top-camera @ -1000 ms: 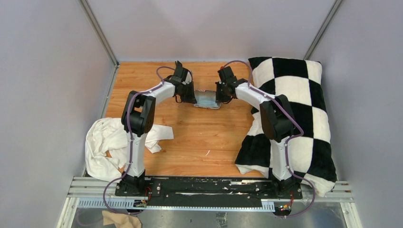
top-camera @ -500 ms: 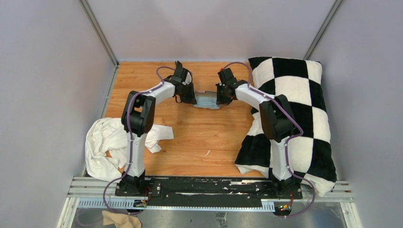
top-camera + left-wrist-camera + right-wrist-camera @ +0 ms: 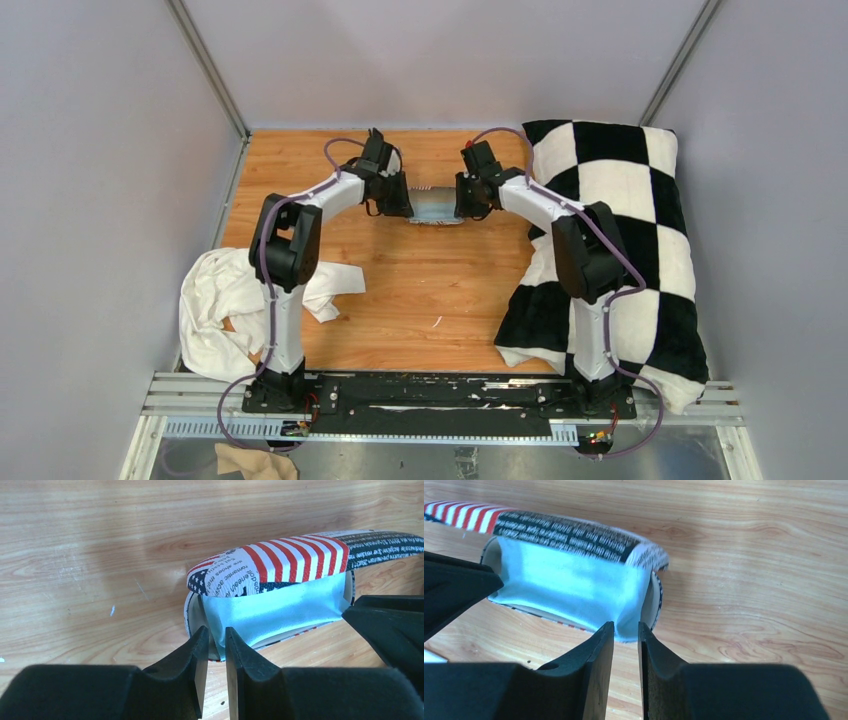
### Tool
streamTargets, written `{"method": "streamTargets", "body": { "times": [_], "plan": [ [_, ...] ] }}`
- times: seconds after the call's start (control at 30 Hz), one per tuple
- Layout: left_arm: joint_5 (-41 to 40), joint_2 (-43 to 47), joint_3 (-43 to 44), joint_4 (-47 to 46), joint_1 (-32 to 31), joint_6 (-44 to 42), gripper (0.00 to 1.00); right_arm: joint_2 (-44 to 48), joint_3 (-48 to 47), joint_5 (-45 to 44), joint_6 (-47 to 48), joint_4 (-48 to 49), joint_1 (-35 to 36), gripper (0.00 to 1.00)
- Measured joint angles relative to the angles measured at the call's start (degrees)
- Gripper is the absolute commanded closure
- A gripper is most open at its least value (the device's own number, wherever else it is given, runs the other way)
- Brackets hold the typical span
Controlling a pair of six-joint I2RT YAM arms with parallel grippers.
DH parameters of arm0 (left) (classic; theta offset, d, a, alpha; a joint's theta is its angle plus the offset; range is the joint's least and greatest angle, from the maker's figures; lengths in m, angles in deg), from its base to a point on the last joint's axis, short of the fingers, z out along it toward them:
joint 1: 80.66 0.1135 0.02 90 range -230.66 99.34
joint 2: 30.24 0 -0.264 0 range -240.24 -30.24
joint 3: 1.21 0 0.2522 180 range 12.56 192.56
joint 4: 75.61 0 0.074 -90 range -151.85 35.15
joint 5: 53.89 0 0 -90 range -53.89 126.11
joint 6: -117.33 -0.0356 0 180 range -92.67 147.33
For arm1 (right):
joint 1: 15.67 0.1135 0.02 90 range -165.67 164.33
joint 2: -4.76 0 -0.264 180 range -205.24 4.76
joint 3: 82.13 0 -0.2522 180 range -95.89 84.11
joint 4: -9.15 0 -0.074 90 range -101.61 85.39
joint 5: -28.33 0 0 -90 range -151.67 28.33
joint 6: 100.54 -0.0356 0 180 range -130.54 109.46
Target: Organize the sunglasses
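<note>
An open case (image 3: 436, 207) with a flag-and-newsprint lid (image 3: 280, 562) lies on the wooden table at the back centre. A light-blue cloth (image 3: 280, 612) is spread over its inside, seen also in the right wrist view as the cloth (image 3: 569, 587) under the lid (image 3: 569, 537). The sunglasses are hidden. My left gripper (image 3: 216, 632) sits at the case's left end, slightly open, with the cloth's corner just beyond its tips. At the right end, my right gripper (image 3: 626, 626) is parted the same way at the other corner. From above, the left gripper (image 3: 405, 207) and right gripper (image 3: 462, 207) flank the case.
A black-and-white checkered pillow (image 3: 620, 240) fills the right side of the table. A crumpled white cloth (image 3: 225, 305) lies at the left edge beside the left arm. Grey walls close in the table on three sides.
Both grippers' jaws have parted from shut to slightly open at the case's ends. The arms have hardly moved.
</note>
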Motion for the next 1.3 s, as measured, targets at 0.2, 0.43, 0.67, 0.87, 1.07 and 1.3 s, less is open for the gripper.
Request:
{"method": "streamTargets", "body": {
  "times": [0.2,0.43,0.67,0.87,1.07,1.3],
  "plan": [
    [0.0,1.0,-1.2,-0.5,0.0,0.5,0.69,2.5,0.7,0.0,0.0,0.0,0.0,0.7],
    [-0.5,2.4,-2.8,-0.8,0.0,0.9,0.67,3.0,1.6,0.0,0.0,-0.1,0.0,0.71],
    [-1.6,5.9,-2.8,-0.8,0.0,0.9,0.67,3.0,1.6,0.0,0.0,-0.2,0.0,0.71],
    [-1.9,7.8,-2.8,-0.8,0.0,0.9,0.67,3.1,1.6,0.0,0.0,-0.2,0.0,0.72],
    [-2.0,8.3,-3.8,-0.9,0.0,1.2,0.67,3.6,1.6,0.1,0.0,-0.3,0.0,0.72],
    [-2.9,8.9,-4.0,-0.5,0.2,1.3,0.67,7.5,3.5,0.2,0.4,-0.3,0.0,0.72]
  ]
}}
